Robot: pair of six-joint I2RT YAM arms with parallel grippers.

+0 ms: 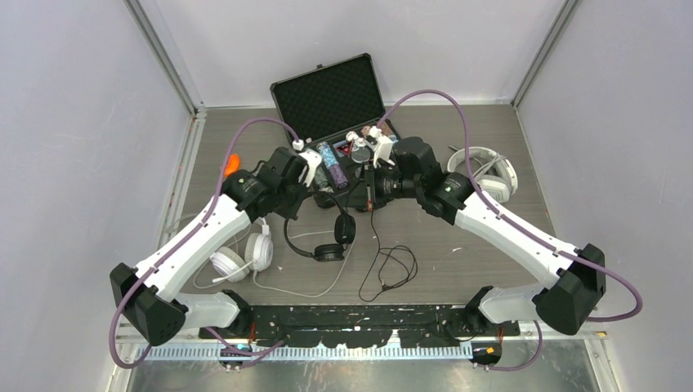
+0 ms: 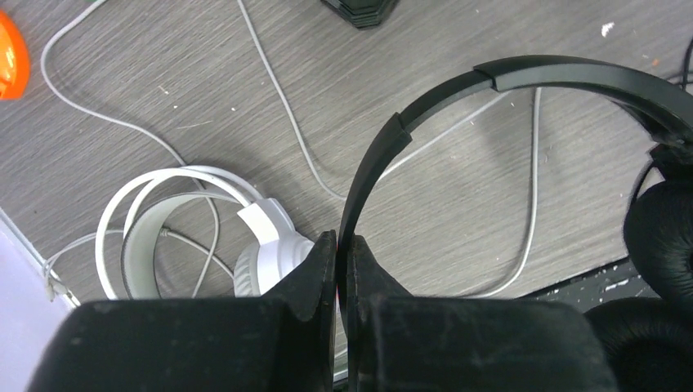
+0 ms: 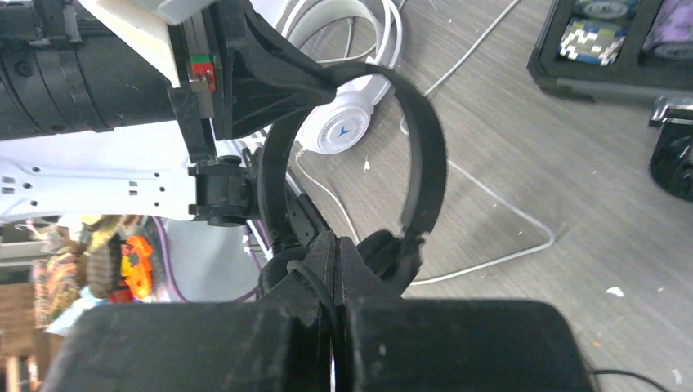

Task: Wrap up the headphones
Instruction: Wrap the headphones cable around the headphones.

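Black and slim, the on-ear headphones (image 1: 331, 241) hang at the middle of the counter (image 1: 458, 269), between the two arms, with the headband uppermost and the cups below. Their black cord (image 1: 391, 265) trails down and lies in loose loops on the counter just right of them, so no winding shows on this pair yet.

The left jaws are fully closed, pinching the black headband (image 2: 458, 90) at its edge. The right jaws are also closed tight. In the right wrist view a thin black line runs into their seam, and in the top view the black cord drops straight from them, so I judge they have the cord pinched.

The white round-cup pair (image 1: 243, 257) lies on the near left, its white cord (image 2: 286, 106) strewn in open curves across the wood. The bulky white-grey pair (image 1: 488, 171) sits on the far right beside the right arm, and I cannot tell how its cord lies. By my reading the task is near its start, with one pair in hand and the other two waiting.

An open black case (image 1: 327, 98) stands at the far middle.
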